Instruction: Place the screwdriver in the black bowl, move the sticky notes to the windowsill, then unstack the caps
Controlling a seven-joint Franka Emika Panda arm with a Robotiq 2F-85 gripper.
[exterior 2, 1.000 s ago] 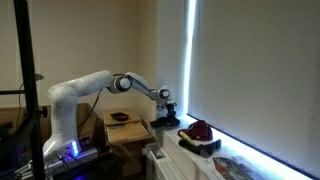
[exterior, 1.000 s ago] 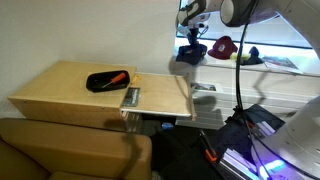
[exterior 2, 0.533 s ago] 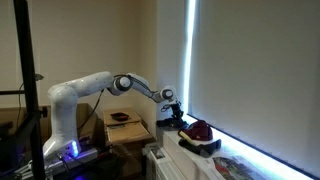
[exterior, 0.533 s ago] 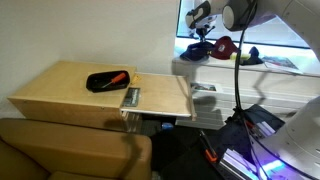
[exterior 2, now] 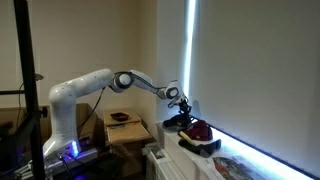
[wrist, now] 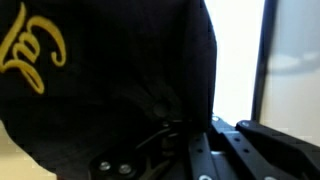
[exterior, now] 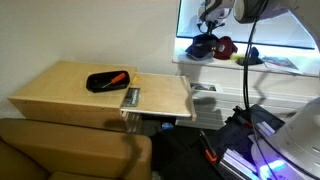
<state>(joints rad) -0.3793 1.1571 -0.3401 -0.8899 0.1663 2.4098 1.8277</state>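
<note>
1. Bright window light falls along the white windowsill [exterior: 225, 66].
2. Over it, the gripper [exterior: 207, 28] is clamped on the dark cap [exterior: 199, 46]; yellow lettering on that cap shows at the upper left of the wrist view.
3. The red cap [exterior: 225, 45] rests on the windowsill just beside it.
4. Well apart, the screwdriver [exterior: 116, 77] lies in the black bowl [exterior: 100, 84] on the wooden table [exterior: 60, 95].

A light wooden desk [exterior: 60, 85] stands against a plain cream wall [exterior: 90, 30]. Beyond the desk a bright window [exterior 2: 250, 70] glares; a brown sofa [exterior: 60, 150] sits before it.
</note>
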